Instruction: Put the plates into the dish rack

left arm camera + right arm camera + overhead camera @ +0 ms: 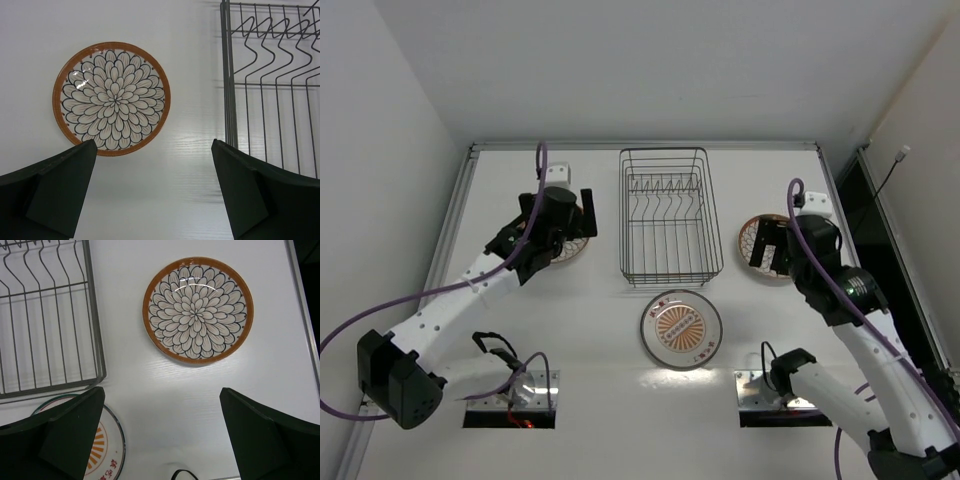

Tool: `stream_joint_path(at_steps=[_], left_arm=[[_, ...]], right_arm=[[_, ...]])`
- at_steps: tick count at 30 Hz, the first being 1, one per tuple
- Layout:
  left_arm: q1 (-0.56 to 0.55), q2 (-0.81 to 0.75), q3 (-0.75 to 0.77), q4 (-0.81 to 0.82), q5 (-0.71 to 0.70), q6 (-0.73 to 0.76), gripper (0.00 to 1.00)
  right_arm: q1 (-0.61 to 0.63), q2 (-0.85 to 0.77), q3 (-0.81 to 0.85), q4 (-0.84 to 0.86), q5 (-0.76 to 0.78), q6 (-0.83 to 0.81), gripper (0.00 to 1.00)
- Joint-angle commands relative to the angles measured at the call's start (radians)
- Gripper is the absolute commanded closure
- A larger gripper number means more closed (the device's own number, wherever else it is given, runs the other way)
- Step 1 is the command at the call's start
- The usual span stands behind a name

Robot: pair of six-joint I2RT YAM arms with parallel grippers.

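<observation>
Left hand [154, 150] spread, plates [111, 98] outside dish rack [229, 75]

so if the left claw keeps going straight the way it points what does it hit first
For the left claw, probably the bare table just short of the brown-rimmed petal plate, or that plate's near rim; depth is unclear.

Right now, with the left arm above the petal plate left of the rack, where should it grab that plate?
The petal plate lies flat and face up on the table, so only its raised brown rim offers a pinch. Probably come straight down with the open left gripper onto the rim's nearest arc, one finger inside, one outside, well apart from the dish rack.
</observation>
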Motion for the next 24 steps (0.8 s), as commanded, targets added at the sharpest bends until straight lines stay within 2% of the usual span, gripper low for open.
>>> stream_joint_path(at_steps=[1,5,10,16,24], left_arm=[[0.003,-0.04,0.013,0.021,-0.018,0.011,0.0],[0.003,-0.078,-0.021,0.042,-0.006,0.011,0.0],[0.003,-0.089,-0.041,0.029,-0.006,0.002,0.0],[0.003,-0.098,-0.041,0.007,-0.015,-0.008,0.0],[0.003,-0.117,-0.041,-0.002,-0.024,-0.018,0.0]], right_arm=[[-0.006,-0.015,0.047,-0.038,0.053,0.061,0.0],[-0.006,-0.033,-0.066,0.006,0.071,0.167,0.0],[-0.006,-0.052,-0.264,0.286,-0.182,0.267,0.0],[-0.006,-0.117,-0.566,0.461,-0.333,0.377,0.0],[-0.008,-0.286,-0.785,0.462,-0.469,0.474,0.0]])
